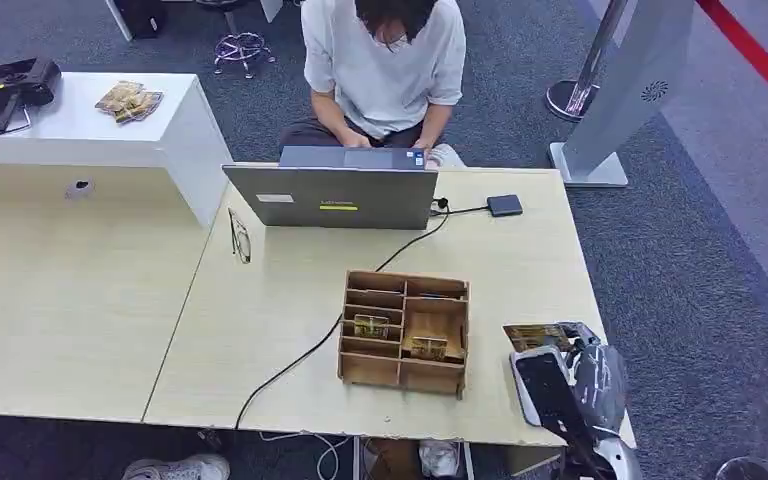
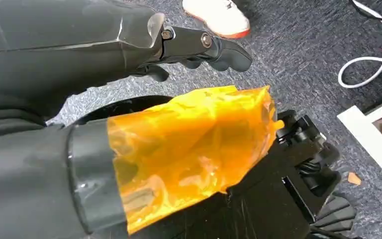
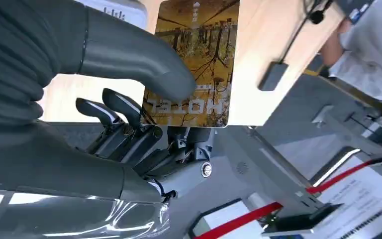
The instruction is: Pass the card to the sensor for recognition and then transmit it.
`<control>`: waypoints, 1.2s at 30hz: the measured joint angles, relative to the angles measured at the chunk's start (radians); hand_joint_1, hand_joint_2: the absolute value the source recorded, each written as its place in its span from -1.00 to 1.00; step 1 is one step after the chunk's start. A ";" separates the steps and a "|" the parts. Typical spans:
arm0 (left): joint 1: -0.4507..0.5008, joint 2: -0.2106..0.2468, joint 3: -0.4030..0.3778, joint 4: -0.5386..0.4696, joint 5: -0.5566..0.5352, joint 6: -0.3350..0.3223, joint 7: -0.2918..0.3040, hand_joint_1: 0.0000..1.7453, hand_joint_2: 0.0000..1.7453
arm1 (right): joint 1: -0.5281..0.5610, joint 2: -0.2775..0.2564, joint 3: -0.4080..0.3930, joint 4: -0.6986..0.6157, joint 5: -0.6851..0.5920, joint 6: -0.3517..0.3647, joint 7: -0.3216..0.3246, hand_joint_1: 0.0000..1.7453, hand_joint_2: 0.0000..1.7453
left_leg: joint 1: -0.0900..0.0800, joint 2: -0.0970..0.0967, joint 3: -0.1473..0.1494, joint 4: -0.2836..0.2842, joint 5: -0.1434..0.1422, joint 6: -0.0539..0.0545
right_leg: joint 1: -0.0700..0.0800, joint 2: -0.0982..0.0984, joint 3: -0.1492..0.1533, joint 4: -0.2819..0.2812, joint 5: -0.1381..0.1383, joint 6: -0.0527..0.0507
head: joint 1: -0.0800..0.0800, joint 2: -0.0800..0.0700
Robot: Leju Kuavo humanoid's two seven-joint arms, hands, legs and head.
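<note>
Grey-blue carpet all round, and a pale wooden worktop point(image 1: 260, 330) with a laptop point(image 1: 332, 195), a wooden organiser box point(image 1: 405, 330) and a small dark box on a cable near the far edge. A person point(image 1: 385, 60) sits behind the laptop.

So the right hand point(image 1: 570, 365) is up at the right end of the worktop with the card point(image 3: 199, 64) pinched between thumb and fingers point(image 3: 124, 107); the wrist view shows the thumb pressed flat on the printed face, so the grip looks solid. The card is in the air at the worktop's right edge, right beside the white sensor.

The left hand point(image 2: 199, 47) hangs down by the floor, fingers curled in a bit with nothing in them as far as I can see.

My read: pickup is done, and we're at the start of the carry to the organiser box. The next move needs a reach forward and inward, with the card brought over that box.
</note>
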 joint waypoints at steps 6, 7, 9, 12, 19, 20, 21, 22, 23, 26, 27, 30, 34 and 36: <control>0.000 0.000 0.000 0.000 0.005 0.001 0.000 -1.00 -1.00 | 0.010 -0.013 0.055 -0.048 0.005 -0.014 -0.014 1.00 1.00 | 0.000 0.000 0.000 0.000 0.000 0.000 | 0.000 0.000 0.000 0.000 0.000 0.000 | 0.000 0.000; 0.000 0.000 0.000 0.000 0.005 0.001 0.000 -1.00 -1.00 | 0.010 -0.016 0.067 -0.055 0.008 -0.015 -0.018 1.00 1.00 | 0.000 0.000 0.000 0.000 0.000 0.000 | 0.000 0.000 0.000 0.000 0.000 0.000 | 0.000 0.000; 0.000 0.000 0.000 0.000 0.005 0.001 0.000 -1.00 -1.00 | 0.011 -0.023 0.089 -0.068 0.014 -0.018 -0.021 1.00 1.00 | 0.000 0.000 0.000 0.000 0.000 0.000 | 0.000 0.000 0.000 0.000 0.000 0.000 | 0.000 0.000; 0.000 0.000 0.000 0.000 0.006 0.001 -0.001 -1.00 -1.00 | 0.012 -0.029 0.116 -0.082 0.019 -0.024 -0.023 1.00 1.00 | 0.000 0.000 0.000 0.000 0.000 0.000 | 0.000 0.000 0.000 0.000 0.000 0.000 | 0.000 0.000; 0.000 0.000 0.000 0.000 0.007 0.001 -0.003 -1.00 -1.00 | 0.012 -0.050 0.184 -0.113 0.045 -0.034 -0.042 1.00 1.00 | 0.000 0.000 0.000 0.000 0.000 0.000 | 0.000 0.000 0.000 0.000 0.000 0.000 | 0.000 0.000; 0.000 0.000 0.000 0.000 0.007 0.001 -0.003 -1.00 -1.00 | 0.011 -0.053 0.193 -0.116 0.047 -0.034 -0.045 1.00 1.00 | 0.000 0.000 0.000 0.000 0.000 0.000 | 0.000 0.000 0.000 0.000 0.000 0.000 | 0.000 0.000; 0.000 0.000 0.000 0.000 0.007 0.000 -0.003 -1.00 -1.00 | 0.011 -0.055 0.203 -0.119 0.048 -0.035 -0.047 1.00 1.00 | 0.000 0.000 0.000 0.000 0.000 0.000 | 0.000 0.000 0.000 0.000 0.000 0.000 | 0.000 0.000; 0.000 0.000 0.000 0.000 0.007 0.000 -0.003 -1.00 -1.00 | 0.010 -0.058 0.211 -0.122 0.052 -0.035 -0.051 1.00 1.00 | 0.000 0.000 0.000 0.000 0.000 0.000 | 0.000 0.000 0.000 0.000 0.000 0.000 | 0.000 0.000; 0.000 0.000 0.000 0.000 0.008 -0.002 -0.003 -1.00 -1.00 | 0.010 -0.060 0.220 -0.125 0.056 -0.037 -0.055 1.00 1.00 | 0.000 0.000 0.000 0.000 0.000 0.000 | 0.000 0.000 0.000 0.000 0.000 0.000 | 0.000 0.000; 0.000 0.000 0.000 0.000 0.010 -0.006 0.000 -1.00 -1.00 | -0.005 -0.065 0.245 -0.132 0.064 -0.042 -0.060 1.00 1.00 | 0.000 0.000 0.000 0.000 0.000 0.000 | 0.000 0.000 0.000 0.000 0.000 0.000 | 0.000 0.000; 0.000 0.000 0.000 0.000 0.012 -0.008 0.002 -1.00 -1.00 | -0.017 -0.065 0.254 -0.131 0.066 -0.041 -0.059 1.00 1.00 | 0.000 0.001 0.000 0.000 0.000 0.000 | 0.000 0.000 0.000 0.000 0.000 0.000 | 0.000 0.000; -0.001 0.000 0.000 0.000 0.011 -0.011 0.003 -1.00 -1.00 | -0.053 -0.066 0.279 -0.132 0.071 -0.031 -0.059 1.00 1.00 | 0.000 0.000 0.000 0.000 0.000 0.000 | 0.000 0.000 0.000 0.000 0.000 0.000 | 0.000 0.000; -0.001 0.000 0.000 0.000 0.010 -0.014 0.003 -1.00 -1.00 | -0.074 -0.069 0.306 -0.134 0.079 -0.029 -0.060 1.00 1.00 | 0.000 0.000 0.000 0.000 0.000 0.000 | 0.000 0.000 0.000 0.000 0.000 0.000 | 0.000 0.000; -0.001 0.000 0.000 0.000 0.009 -0.014 0.003 -1.00 -1.00 | -0.082 -0.071 0.318 -0.135 0.084 -0.030 -0.066 1.00 1.00 | 0.000 0.000 0.000 0.000 0.000 0.000 | 0.000 0.000 0.000 0.000 0.000 0.000 | 0.000 0.000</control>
